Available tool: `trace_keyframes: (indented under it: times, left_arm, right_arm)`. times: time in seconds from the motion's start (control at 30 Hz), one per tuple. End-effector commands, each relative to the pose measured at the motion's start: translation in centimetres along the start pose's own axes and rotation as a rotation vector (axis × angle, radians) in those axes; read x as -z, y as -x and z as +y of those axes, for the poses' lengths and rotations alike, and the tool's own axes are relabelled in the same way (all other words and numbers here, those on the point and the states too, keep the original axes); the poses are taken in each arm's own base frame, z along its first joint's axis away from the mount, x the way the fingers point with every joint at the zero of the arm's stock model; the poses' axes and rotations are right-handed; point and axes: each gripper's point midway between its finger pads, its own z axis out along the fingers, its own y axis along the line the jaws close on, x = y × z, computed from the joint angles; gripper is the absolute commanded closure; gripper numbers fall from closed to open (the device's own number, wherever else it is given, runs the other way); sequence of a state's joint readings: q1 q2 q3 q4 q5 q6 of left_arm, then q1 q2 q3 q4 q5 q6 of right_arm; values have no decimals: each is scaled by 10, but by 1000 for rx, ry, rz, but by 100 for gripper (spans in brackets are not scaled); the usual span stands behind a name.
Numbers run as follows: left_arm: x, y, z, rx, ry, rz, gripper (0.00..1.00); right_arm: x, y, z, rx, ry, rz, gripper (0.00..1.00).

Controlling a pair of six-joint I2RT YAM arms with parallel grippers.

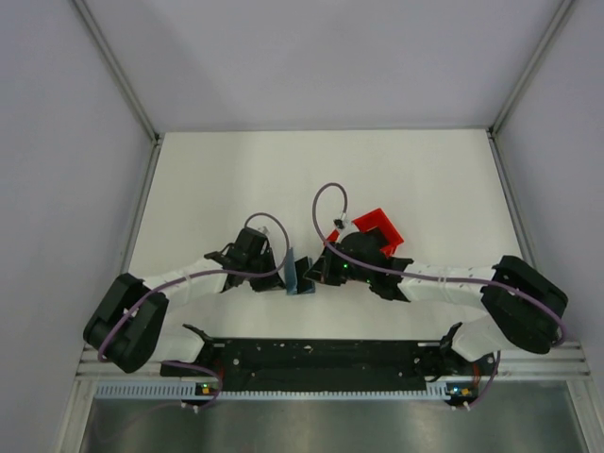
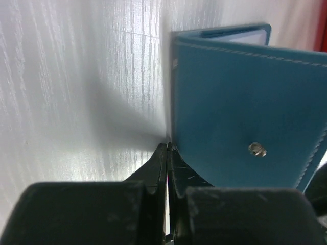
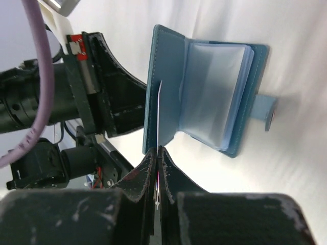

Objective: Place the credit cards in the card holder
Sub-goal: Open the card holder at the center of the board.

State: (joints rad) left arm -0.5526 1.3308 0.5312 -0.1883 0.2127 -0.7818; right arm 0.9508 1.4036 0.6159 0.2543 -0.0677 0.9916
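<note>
So the white surface fills most of the cell, and both arms reach in from the near edge and meet about in the middle, left arm from the left, right arm from the right. A red bin sits just right of centre and a bit farther back, half hidden behind the right wrist. The teal card holder is right between the two grippers, toward the near side. It's open like a book, one cover standing up on the left and the clear pockets fanned out to the right. The left gripper has its jaws pressed together, tips right at the edge of the upright cover on its outer side, and I can't make out anything between them. The right gripper is also closed down tight, pinching a credit card seen edge-on as a thin pale line just inside that upright cover. Smallest bits: the closing tab sticking out on the far cover, and a little metal snap stud on the outside.
</note>
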Motion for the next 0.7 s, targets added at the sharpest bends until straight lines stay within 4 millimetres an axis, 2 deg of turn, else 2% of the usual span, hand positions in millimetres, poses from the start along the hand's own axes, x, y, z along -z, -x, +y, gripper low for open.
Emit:
trace_keyframes:
  times: [0.0,0.33,0.5,0.67]
  left_arm:
    - [5,11,4,-22,48,-49,100]
    - [7,11,25,9,153,-73,100]
    - [13,15,48,29,255,-116,100]
    - [12,12,54,55,268,-120,100]
  right_arm:
    - [-12,15,33,40,79,-2,100]
    - [-46,-2,39,67,45,86,100]
    - [-58,-11,25,69,-30,116,100]
    - [-68,-12,14,114,-129,119,100]
